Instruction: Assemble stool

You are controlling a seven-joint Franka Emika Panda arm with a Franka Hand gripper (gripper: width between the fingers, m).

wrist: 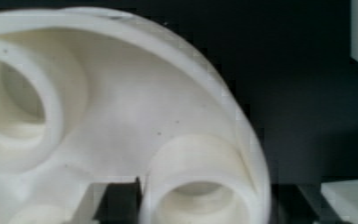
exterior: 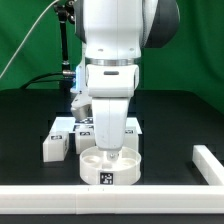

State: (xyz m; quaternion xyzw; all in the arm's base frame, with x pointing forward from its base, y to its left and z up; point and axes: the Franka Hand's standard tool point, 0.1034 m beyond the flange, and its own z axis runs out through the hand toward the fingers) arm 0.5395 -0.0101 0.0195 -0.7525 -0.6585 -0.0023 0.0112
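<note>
The round white stool seat (exterior: pixel 108 168) lies on the black table close to the front rail, with a tag on its near rim. My gripper (exterior: pixel 108 150) reaches straight down into it from above. In the wrist view the seat (wrist: pixel 105 110) fills the picture, underside up, with round leg sockets showing. My gripper (wrist: pixel 208 205) has a dark finger on each side of the seat's wall at one socket, closed on it. White blocky legs (exterior: pixel 57 145) with tags lie just behind the seat, towards the exterior view's left, partly hidden by the arm.
The long white border rail (exterior: pixel 110 198) runs along the front edge and turns back at the exterior view's right (exterior: pixel 208 160). More tagged white parts (exterior: pixel 133 127) lie behind the arm. Cables hang at the back left.
</note>
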